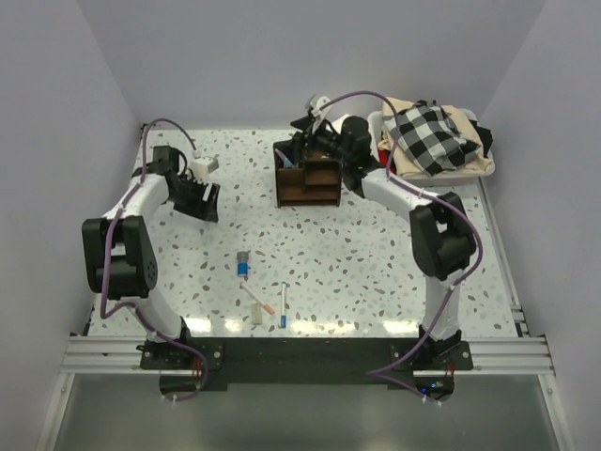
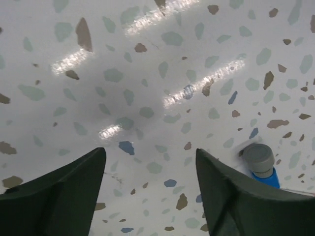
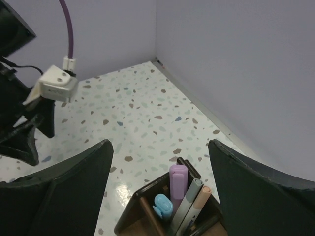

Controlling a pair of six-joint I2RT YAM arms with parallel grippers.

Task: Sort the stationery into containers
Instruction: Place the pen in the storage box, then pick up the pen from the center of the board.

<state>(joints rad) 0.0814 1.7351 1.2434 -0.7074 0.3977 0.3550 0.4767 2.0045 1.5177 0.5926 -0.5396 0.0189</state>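
Observation:
The dark brown wooden organizer (image 1: 310, 193) stands at the back centre of the table. My right gripper (image 1: 310, 143) hovers over its back-left corner, open and empty. In the right wrist view the right gripper (image 3: 160, 145) frames a compartment of the organizer (image 3: 136, 194) holding a purple marker (image 3: 178, 181), a blue piece (image 3: 163, 206), a grey pen (image 3: 189, 199) and an orange pen (image 3: 199, 201). My left gripper (image 1: 202, 199) is open over bare table at the left. On the table lie a blue marker with a grey cap (image 1: 243, 265), a white-orange pen (image 1: 258, 298), a white-blue pen (image 1: 283, 304) and a beige piece (image 1: 258, 316).
A white bin with checkered cloth (image 1: 432, 136) sits at the back right, close to the right arm. In the left wrist view the left gripper (image 2: 150, 152) has only speckled table between its fingers, and the grey-capped blue marker (image 2: 261, 164) lies just beyond the right finger.

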